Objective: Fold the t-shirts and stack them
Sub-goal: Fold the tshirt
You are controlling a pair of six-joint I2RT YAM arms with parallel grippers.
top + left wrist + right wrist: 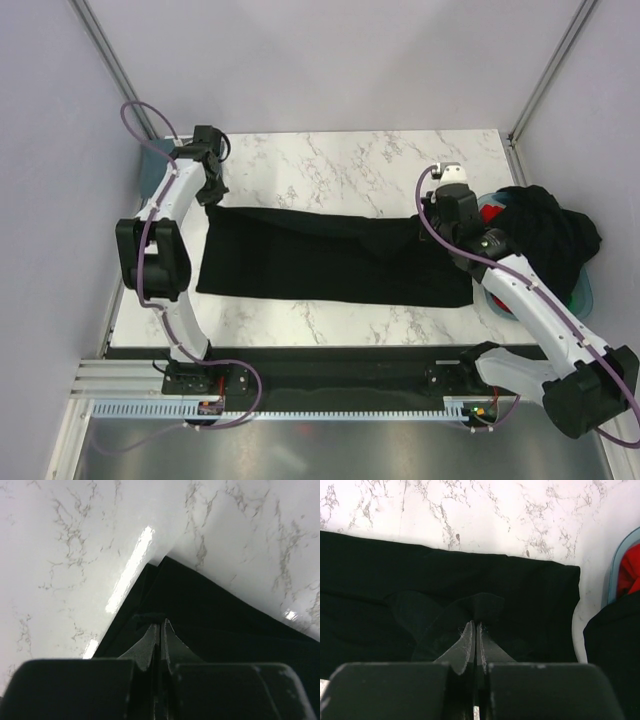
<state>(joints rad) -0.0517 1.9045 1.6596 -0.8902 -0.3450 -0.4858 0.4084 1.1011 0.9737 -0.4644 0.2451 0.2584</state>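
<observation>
T-shirts are split between three places. One black t-shirt (330, 260) lies flat on the marble worktop (340, 160) as a long band running left to right between our arms. Others sit in the tub at our right, and a folded blue-grey one lies at the far left corner.

We judge the step in hand to be a fold of this black t-shirt. It already looks doubled lengthwise, with layered edges showing at its far left corner in the left wrist view. Our left claw (212, 197) is closed on that far left corner, with a small pinch of cloth caught at the tips. Our right claw (432, 224) is closed on the fabric near the far right end, where the cloth puckers up around the tips.

With both ends pinched, the next move, as we read it, calls for letting go of both ends. The far edge then goes over toward the near edge, or one end toward the other. Uneven lifting would likely drag the band askew.

The light blue tub (585, 292) stands at the right edge of the worktop, just beside the shirt's right end. In it we see a red t-shirt (492, 212), partly covered by a crumpled black garment (548, 235) that spills over the rim. Whether more lies under these we cannot tell. A folded blue-grey stack shows at the far left corner of the worktop.
</observation>
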